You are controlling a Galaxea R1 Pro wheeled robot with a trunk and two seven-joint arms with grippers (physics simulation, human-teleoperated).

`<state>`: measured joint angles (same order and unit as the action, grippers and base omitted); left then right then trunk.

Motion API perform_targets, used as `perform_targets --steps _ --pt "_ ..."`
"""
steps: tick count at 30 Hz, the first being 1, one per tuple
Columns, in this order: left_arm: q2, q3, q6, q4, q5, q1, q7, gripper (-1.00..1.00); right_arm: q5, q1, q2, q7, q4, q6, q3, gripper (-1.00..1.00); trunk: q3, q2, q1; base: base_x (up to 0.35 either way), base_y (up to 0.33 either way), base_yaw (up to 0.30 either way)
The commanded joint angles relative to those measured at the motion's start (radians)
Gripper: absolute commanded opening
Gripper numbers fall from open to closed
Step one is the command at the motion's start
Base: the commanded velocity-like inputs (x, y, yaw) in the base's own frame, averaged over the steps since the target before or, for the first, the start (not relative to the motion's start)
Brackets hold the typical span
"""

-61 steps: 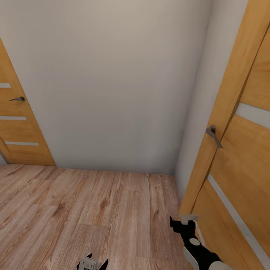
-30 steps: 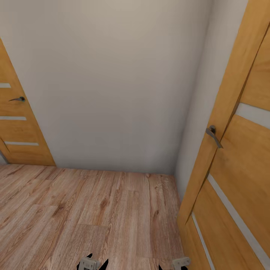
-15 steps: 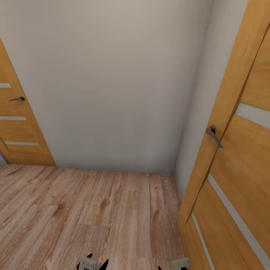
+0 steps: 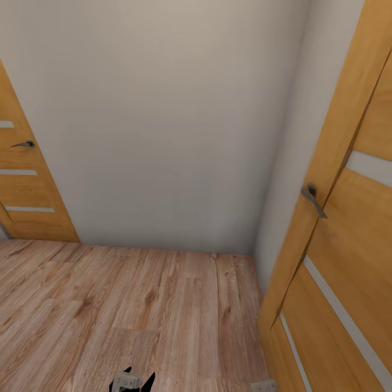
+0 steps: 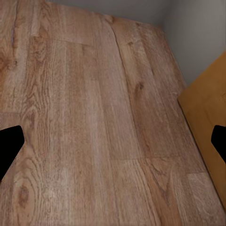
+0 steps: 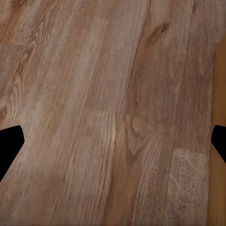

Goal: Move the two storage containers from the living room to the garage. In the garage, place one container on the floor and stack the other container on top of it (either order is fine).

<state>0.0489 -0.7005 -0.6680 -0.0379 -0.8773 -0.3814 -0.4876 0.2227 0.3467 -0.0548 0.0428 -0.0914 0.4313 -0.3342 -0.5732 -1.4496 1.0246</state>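
Left claw [image 4: 132,381]: black fingertips and a grey body at the near edge of the head view, low over the plank floor [image 4: 136,305]. In the left wrist view its two dark fingertips [image 5: 9,146] stand wide apart at opposite edges with bare planks between: spread, holding nothing.

Right claw [image 4: 263,386]: a grey corner at the near edge of the head view, just beside the foot of the right-hand door [image 4: 348,256]. In the right wrist view its fingertips [image 6: 9,146] likewise stand wide apart over bare planks: spread, empty.

Plank floor: light wood, knotted grain, running from the robot to the wall.

Right-hand door: orange-brown wood, pale inset strips, grey lever handle [image 4: 312,199]; stands shut, flat along the right-hand wall.

Far wall [image 4: 174,125]: plain off-white, meeting a side wall at the right corner.

Left-hand door [image 4: 27,185]: same wood and strips, dark lever handle [image 4: 24,144], at the far left.

Storage containers: not to be seen; location cannot be told.
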Motion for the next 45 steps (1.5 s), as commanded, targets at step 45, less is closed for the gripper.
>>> perform_targets --steps 45 --pt "-0.001 0.004 -0.001 0.0 -0.022 -0.001 -0.009 1.0 0.013 -0.007 0.001 0.002 0.004 0.005 -0.003 1.0 -0.001 0.0 0.0 0.069 0.0 0.0"
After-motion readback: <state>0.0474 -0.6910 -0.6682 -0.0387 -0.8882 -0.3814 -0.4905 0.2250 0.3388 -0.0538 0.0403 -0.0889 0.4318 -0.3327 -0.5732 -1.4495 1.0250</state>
